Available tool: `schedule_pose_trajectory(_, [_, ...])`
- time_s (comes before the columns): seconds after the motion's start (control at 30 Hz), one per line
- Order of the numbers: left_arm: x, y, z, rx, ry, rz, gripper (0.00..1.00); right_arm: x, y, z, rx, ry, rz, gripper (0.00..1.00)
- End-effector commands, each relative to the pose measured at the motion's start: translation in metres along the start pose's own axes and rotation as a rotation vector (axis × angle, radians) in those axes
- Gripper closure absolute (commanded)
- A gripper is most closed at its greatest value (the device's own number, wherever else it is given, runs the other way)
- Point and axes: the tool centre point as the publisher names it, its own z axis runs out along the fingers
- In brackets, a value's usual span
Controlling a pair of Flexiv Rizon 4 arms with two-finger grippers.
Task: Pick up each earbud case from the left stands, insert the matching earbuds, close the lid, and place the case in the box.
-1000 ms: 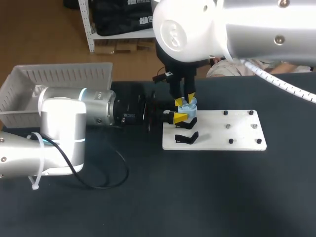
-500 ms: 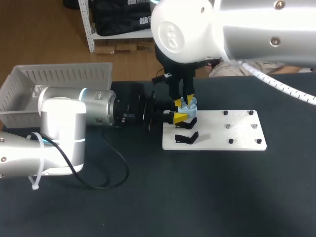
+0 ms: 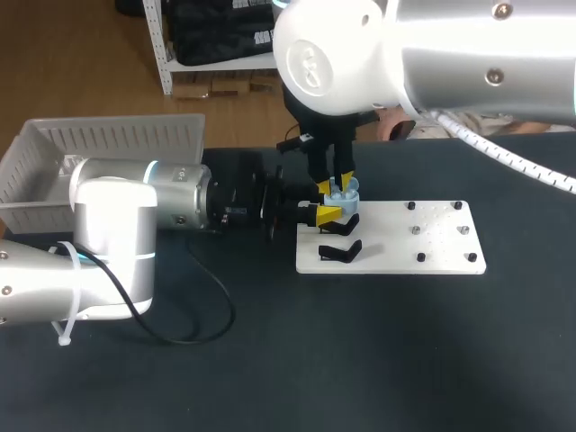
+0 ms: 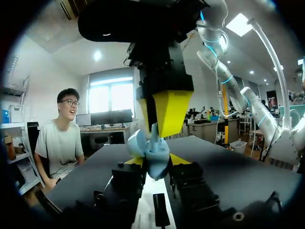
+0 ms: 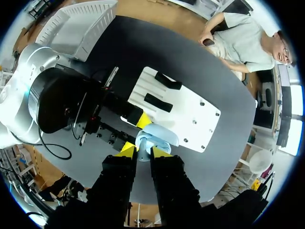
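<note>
At the head view's centre, the left gripper clamps the open light-blue earbud case; the right gripper hangs directly over it, pinching a small blue piece at its open top.

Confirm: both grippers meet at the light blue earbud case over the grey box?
No. The left gripper and right gripper meet at the light blue earbud case over the white board's left end, not the grey box; see the head view.

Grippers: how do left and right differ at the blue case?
The left gripper is level, entering from the side; the right gripper points straight down from above. The left gripper clamps the earbud case by its body; the right gripper pinches a small blue piece at its open top. Both have yellow tips and meet over the white board.
</note>
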Motion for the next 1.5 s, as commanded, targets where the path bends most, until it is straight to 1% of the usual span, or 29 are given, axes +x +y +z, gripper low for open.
schedule_pose_trajectory(0.03, [0.001, 0.0, 0.0, -0.002, -0.004, 0.004, 1.0, -0.002, 0.0, 0.001, 0.001, 0.004, 0.0, 1.0])
schedule_pose_trajectory(0.6, [0.001, 0.0, 0.0, -0.002, -0.004, 0.004, 1.0, -0.006, -0.001, 0.007, 0.016, 0.021, -0.013, 1.0])
schedule_pose_trajectory(0.63, [0.001, 0.0, 0.0, -0.002, -0.004, 0.004, 1.0, -0.006, -0.001, 0.007, 0.018, 0.022, -0.013, 0.95])
schedule_pose_trajectory(0.67, [0.001, 0.0, 0.0, -0.002, -0.004, 0.004, 1.0, -0.005, -0.001, 0.007, 0.019, 0.022, -0.014, 0.84])
schedule_pose_trajectory(0.7, [0.001, 0.0, 0.0, -0.002, -0.004, 0.004, 1.0, -0.005, -0.001, 0.007, 0.02, 0.021, -0.014, 0.69])
schedule_pose_trajectory(0.73, [0.001, 0.0, 0.0, -0.002, -0.004, 0.004, 1.0, -0.005, -0.001, 0.007, 0.02, 0.02, -0.014, 0.65])
schedule_pose_trajectory(0.77, [0.001, 0.0, 0.0, -0.002, -0.004, 0.004, 1.0, -0.004, -0.001, 0.007, 0.022, 0.019, -0.015, 0.66])
schedule_pose_trajectory(0.87, [0.001, 0.0, 0.0, -0.002, -0.004, 0.004, 1.0, -0.003, -0.001, 0.006, 0.026, 0.013, -0.013, 0.65])
schedule_pose_trajectory(1.0, [0.001, 0.0, 0.0, -0.002, -0.004, 0.004, 1.0, -0.002, -0.001, 0.004, 0.026, -0.004, -0.01, 0.6])
schedule_pose_trajectory(1.13, [0.001, 0.0, 0.0, -0.002, -0.004, 0.004, 1.0, 0.002, 0.0, -0.007, 0.015, -0.032, -0.007, 0.54])
schedule_pose_trajectory(1.23, [0.001, 0.0, 0.0, -0.002, -0.004, 0.004, 1.0, 0.003, -0.006, -0.017, 0.007, -0.063, 0.026, 0.51])
schedule_pose_trajectory(1.27, [0.001, 0.0, 0.0, -0.002, -0.004, 0.004, 1.0, 0.002, -0.009, -0.019, 0.005, -0.072, 0.044, 0.4])
schedule_pose_trajectory(1.33, [0.001, 0.0, 0.0, -0.002, -0.004, 0.004, 1.0, -0.001, -0.018, -0.022, -0.002, -0.092, 0.089, 0.02])
schedule_pose_trajectory(1.37, [0.001, 0.0, 0.0, -0.002, -0.004, 0.004, 1.0, -0.003, -0.022, -0.023, -0.008, -0.1, 0.114, 0.0])
schedule_pose_trajectory(1.5, [0.001, 0.0, 0.0, -0.002, -0.004, 0.004, 1.0, -0.012, -0.04, -0.021, -0.033, -0.123, 0.21, 0.0])
